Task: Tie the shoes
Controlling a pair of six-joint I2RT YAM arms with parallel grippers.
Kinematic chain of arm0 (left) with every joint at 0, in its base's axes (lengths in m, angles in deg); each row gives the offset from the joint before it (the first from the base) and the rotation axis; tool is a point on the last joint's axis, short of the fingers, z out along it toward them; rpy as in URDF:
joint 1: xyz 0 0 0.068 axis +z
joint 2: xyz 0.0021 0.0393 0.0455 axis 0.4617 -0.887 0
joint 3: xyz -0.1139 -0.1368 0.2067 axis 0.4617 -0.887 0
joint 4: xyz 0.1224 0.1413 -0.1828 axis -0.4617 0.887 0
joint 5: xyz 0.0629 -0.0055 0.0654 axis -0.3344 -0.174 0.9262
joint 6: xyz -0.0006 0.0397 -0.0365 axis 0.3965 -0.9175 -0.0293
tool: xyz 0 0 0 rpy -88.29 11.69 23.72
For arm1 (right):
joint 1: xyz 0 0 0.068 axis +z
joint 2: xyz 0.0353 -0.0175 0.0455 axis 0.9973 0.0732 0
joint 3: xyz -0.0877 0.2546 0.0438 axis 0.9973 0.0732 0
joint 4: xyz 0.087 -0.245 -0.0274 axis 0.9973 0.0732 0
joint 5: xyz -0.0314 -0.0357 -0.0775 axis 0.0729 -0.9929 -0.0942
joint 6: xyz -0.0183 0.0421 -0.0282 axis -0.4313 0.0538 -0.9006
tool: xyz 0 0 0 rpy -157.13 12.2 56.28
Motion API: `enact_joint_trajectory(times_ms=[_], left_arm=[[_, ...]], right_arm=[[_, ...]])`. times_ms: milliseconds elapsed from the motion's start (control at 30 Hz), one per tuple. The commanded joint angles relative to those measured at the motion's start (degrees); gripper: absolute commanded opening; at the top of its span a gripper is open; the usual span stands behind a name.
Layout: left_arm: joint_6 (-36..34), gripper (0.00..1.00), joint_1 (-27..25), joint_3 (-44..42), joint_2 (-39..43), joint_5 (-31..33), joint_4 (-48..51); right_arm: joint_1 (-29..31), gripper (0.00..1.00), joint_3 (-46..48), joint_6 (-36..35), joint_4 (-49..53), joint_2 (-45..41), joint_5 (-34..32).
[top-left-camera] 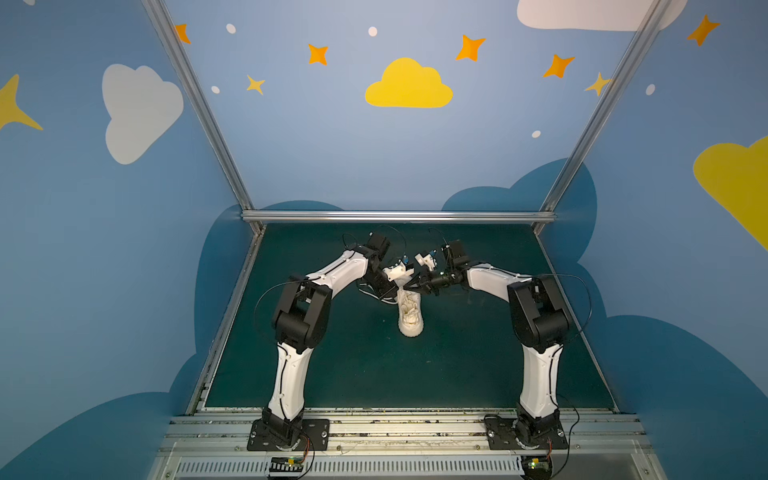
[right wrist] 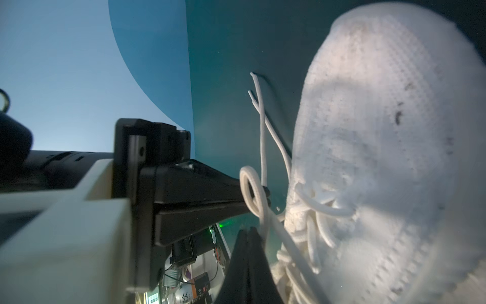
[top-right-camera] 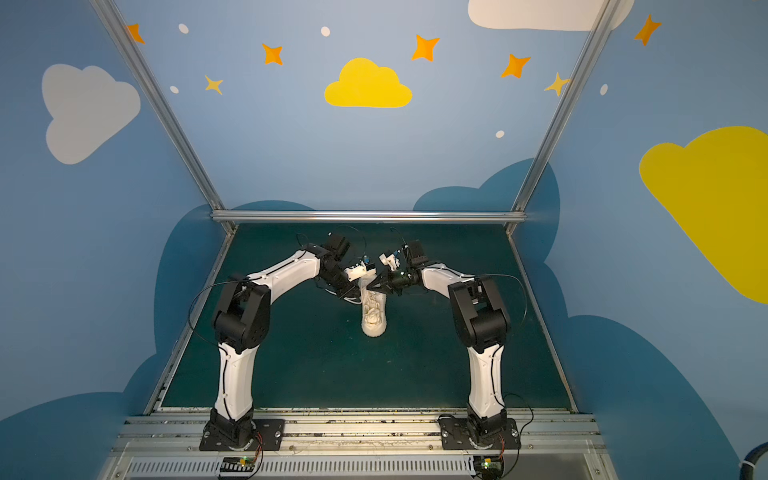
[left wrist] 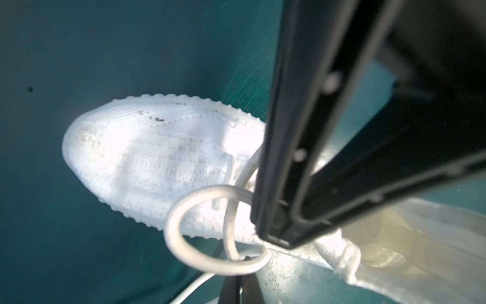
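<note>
Off-white knit sneaker (top-left-camera: 409,320) lies sole-down on the dark green mat (top-left-camera: 332,365), toe pointing away from the arm bases. Both claws meet by the toe end of the sneaker's lacing. Left gripper (left wrist: 276,237): jaws closed, tips pinching the base of a small round loop (left wrist: 169,229) in the cream-white laces (right wrist: 310,202). Right gripper (right wrist: 252,233): jaws also closed, tips touching that loop's opposite edge and apparently nipping a strand there; the exact bite is hidden. Two free lace ends (right wrist: 261,126) trail on the mat beside the sneaker, on the left arm's side. Judged step: shaping a bow loop before cinching. To do it well, draw the two grips apart slowly and evenly along the lace's own line, so that the ring neither collapses nor slips free. The sneaker is unheld and looks light, so a lopsided pull would likely drag it. Lace: smooth round cord, stiff enough to hold a ring. Upper: fine open-weave knit with dark scuffs. Sole edge: a beaded row of rubbery ribs.
</note>
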State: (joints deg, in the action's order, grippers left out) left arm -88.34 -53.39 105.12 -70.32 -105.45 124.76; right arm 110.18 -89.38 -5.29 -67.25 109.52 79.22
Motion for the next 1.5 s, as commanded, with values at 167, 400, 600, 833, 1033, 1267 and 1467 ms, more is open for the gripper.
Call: enact_joint_trajectory(times_ms=[167,400,600,833,1033,1267,1467], left_arm=[[0.34,0.03,-0.25,-1.98,3.29,-1.03,-1.04],[-1.20,0.03,-0.31,-5.60,5.53,0.17,-3.68],[-3.45,0.03,-0.70,-5.17,5.91,1.24,-2.60],[-4.57,0.03,-1.41,-5.38,5.89,1.50,-3.15],[-4.92,0.03,-2.42,-6.26,7.41,3.89,-5.28],[-6.70,0.03,-2.41,-5.46,8.26,5.83,-3.53],[-6.96,0.03,-2.70,-4.47,9.10,5.45,-3.34]], right_arm=[[-0.03,0.02,-0.98,2.92,-0.25,1.61,-2.23],[-0.12,0.06,1.13,7.22,-1.31,2.43,-5.92],[-0.20,0.06,0.32,6.53,0.80,1.97,-6.26],[-0.12,0.04,-1.50,7.37,0.49,2.01,-3.30],[-0.15,0.04,-1.85,8.76,1.71,4.23,-4.43],[-0.61,0.05,1.91,10.47,-0.77,3.24,-4.82],[-0.65,0.05,1.76,10.11,-1.09,2.00,-3.48]])
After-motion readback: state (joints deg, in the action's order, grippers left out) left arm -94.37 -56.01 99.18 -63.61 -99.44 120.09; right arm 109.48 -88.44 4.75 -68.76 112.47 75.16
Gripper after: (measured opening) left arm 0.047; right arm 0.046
